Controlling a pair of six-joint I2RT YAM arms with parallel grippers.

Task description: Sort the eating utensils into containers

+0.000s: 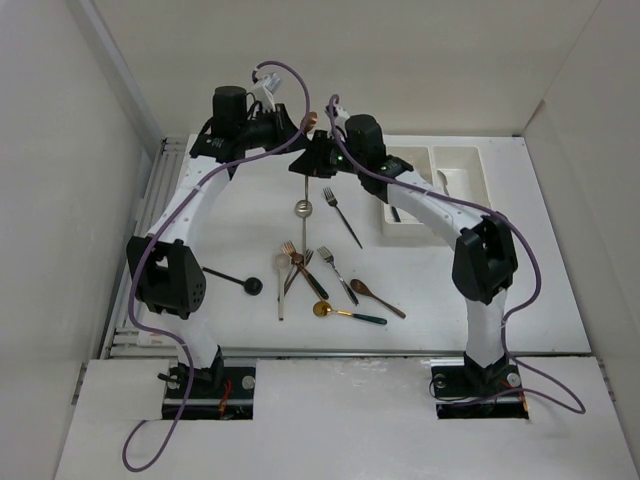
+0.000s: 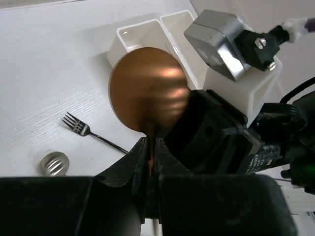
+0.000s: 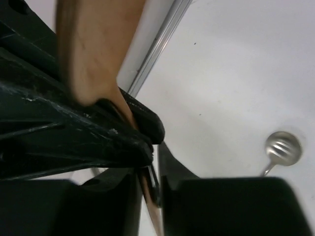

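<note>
- Left claw (image 2: 151, 153): clenched on the neck of the copper spoon (image 2: 147, 88), just under the upright bowl. Gripping at the neck probably leaves the handle free for a second grasp.
- Right claw (image 3: 150, 194): its fingers straddle the same spoon's thin handle directly below the left claw. Whether they pinch it or merely bracket it cannot be told. The arrangement reads as a mid-air hand-over.
- Held spoon, location: raised above the surface (image 1: 230, 200), beside the containers (image 1: 433, 162) on their left-arm side and over neither bin.
- Containers: two white bins joined side by side. One dark handle shows in the bin nearer the claws; the right arm masks part of the rest.
- Nearest loose pieces: one silver spoon (image 1: 303, 208) and one dark fork (image 1: 340, 215). They lie apart from each other, just beside the containers on the claw side.
- Farther from the containers, toward the arm bases, lies a cluster:
  - one cream spoon (image 1: 281, 265)
  - one brown spoon (image 1: 362, 288)
  - one gold spoon (image 1: 322, 309) with a dark handle
  - several crossed forks (image 1: 290, 248)
- One black spoon (image 1: 254, 287) lies alone, farthest from the containers.
- Count: one utensil held and roughly nine or ten loose on the surface. Overlap in the cluster prevents an exact tally. Most of the sorting is judged outstanding.
</note>
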